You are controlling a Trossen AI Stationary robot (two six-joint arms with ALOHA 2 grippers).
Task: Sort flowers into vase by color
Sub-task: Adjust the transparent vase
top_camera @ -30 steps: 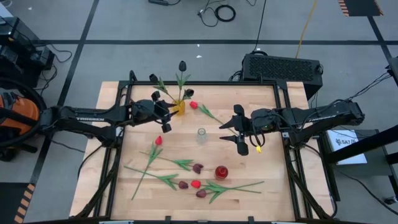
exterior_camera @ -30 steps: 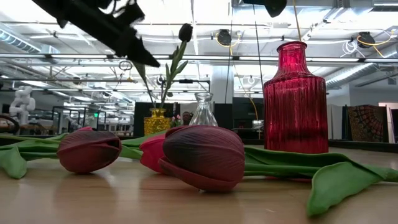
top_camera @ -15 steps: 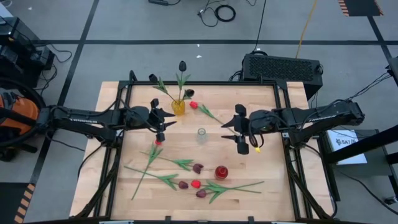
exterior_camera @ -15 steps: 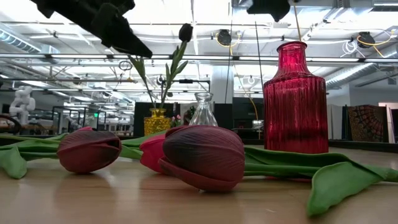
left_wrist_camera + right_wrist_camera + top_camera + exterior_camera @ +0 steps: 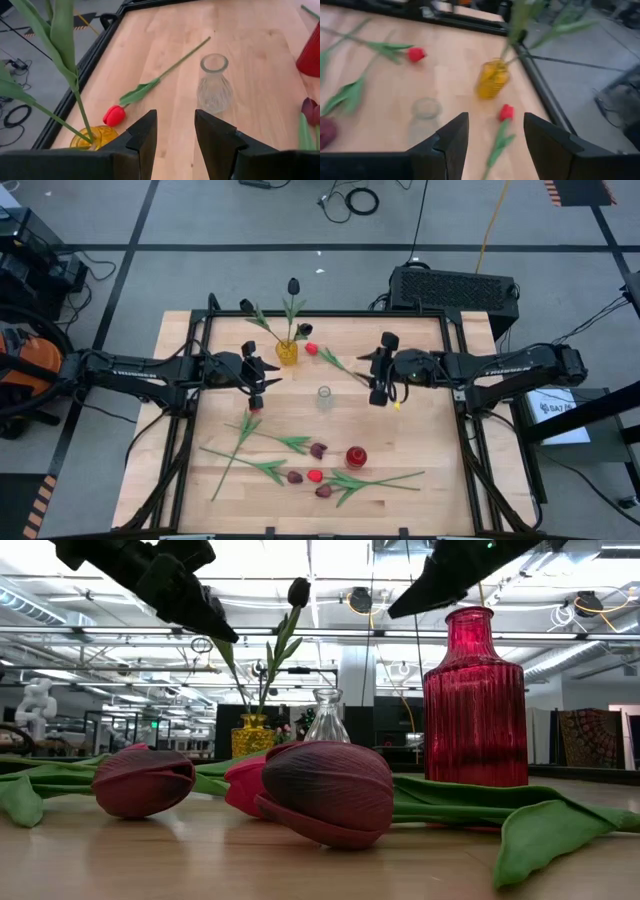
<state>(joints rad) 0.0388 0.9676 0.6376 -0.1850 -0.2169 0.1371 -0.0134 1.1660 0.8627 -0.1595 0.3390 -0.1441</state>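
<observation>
i'm hovering my right gripper [image 5: 377, 381], fingers spread and empty, over the red tulip [image 5: 312, 349] near the tabletop's far edge; best pinching low on the stem.

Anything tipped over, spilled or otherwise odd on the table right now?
Nothing stands out. The yellow glass vase, small clear glass vase and red ribbed glass vase stand upright; loose tulips lie flat on the wooden table, awaiting sorting. Both grippers hover empty.
</observation>
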